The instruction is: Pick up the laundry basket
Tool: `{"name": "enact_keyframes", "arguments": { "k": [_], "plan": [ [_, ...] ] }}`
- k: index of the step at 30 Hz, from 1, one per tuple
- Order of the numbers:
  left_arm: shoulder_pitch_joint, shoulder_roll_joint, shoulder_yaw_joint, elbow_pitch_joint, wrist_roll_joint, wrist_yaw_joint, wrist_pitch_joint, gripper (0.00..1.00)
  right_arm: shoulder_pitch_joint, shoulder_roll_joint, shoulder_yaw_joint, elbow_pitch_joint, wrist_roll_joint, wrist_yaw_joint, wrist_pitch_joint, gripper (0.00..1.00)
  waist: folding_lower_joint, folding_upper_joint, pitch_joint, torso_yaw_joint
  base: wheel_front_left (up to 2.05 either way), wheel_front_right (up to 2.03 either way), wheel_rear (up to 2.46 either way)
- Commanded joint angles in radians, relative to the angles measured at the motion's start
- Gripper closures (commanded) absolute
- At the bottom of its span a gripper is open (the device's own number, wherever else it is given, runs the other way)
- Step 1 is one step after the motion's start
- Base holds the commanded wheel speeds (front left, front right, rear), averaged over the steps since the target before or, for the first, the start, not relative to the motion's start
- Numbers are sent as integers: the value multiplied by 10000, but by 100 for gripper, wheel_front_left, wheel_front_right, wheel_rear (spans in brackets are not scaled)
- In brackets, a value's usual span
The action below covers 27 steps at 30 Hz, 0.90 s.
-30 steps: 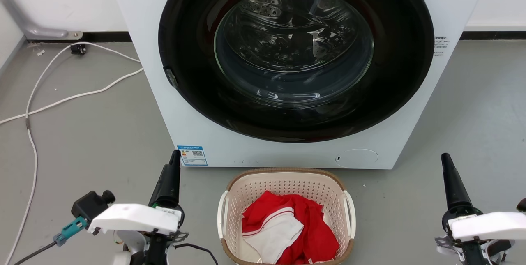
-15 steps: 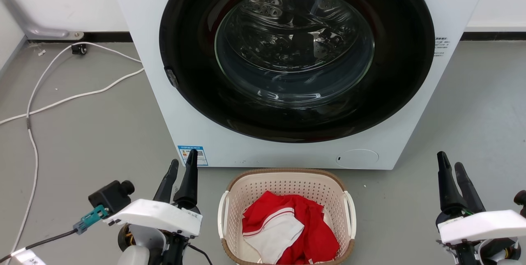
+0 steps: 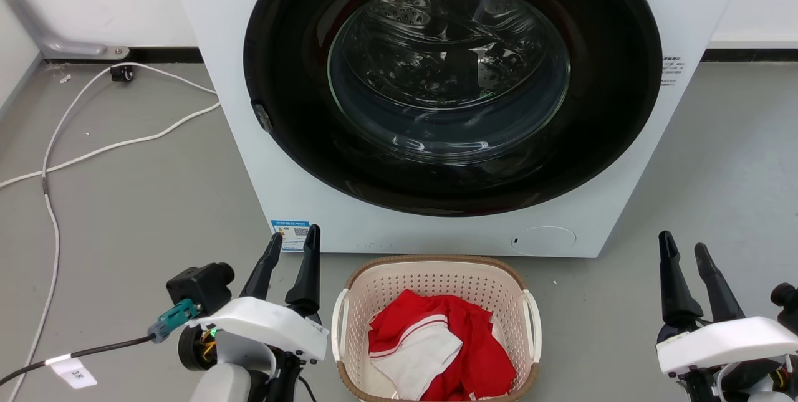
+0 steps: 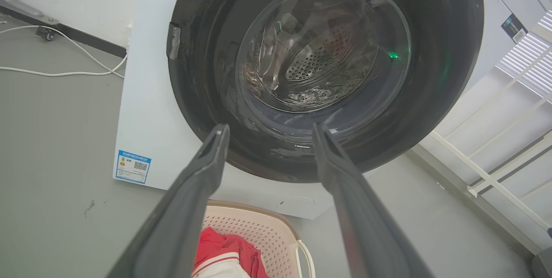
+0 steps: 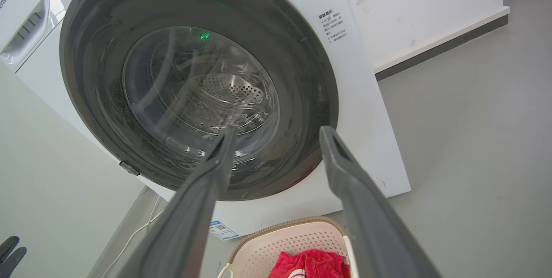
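Observation:
The cream laundry basket point(image 3: 430, 277) with a brown rim and white loop handles stands on the grey floor just in front of the washing machine, holding red and white clothes point(image 3: 436, 346). My left gripper point(image 3: 293, 243) is open, its fingers pointing up just left of the basket's left handle point(image 3: 337, 326), apart from it. Well to the right of the right handle point(image 3: 535, 326), my right gripper point(image 3: 682, 249) is open too. The basket point(image 4: 258, 237) appears low in the left wrist view between the fingers, and low in the right wrist view as well, basket point(image 5: 293, 237).
A white front-loading washing machine point(image 3: 449, 96) with a closed dark round door fills the space behind the basket. White cables point(image 3: 93, 146) trail over the floor at the left. A white rail structure point(image 4: 496, 157) stands right of the machine.
Both grippers have stayed open. My left arm has moved right and forward, closer to the basket's left side. The right gripper has barely shifted. The basket has stayed put.

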<state>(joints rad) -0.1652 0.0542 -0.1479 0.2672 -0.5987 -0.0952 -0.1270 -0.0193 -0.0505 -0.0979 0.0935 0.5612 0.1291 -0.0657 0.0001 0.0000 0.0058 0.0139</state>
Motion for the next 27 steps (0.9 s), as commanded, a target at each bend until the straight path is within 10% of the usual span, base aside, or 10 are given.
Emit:
{"name": "enact_keyframes", "arguments": {
  "k": [1,27],
  "plan": [
    [-255,80,-90,-29,352,54,-104,0,-1,-15,-25,-109,-353,21,-46,0,0,0,-2,6,0,0,0],
    [-609,181,-820,516,2964,372,-733,0,54,-7,-88,109,-2805,23,-324,0,0,0,11,111,0,0,0]
  ]
}}
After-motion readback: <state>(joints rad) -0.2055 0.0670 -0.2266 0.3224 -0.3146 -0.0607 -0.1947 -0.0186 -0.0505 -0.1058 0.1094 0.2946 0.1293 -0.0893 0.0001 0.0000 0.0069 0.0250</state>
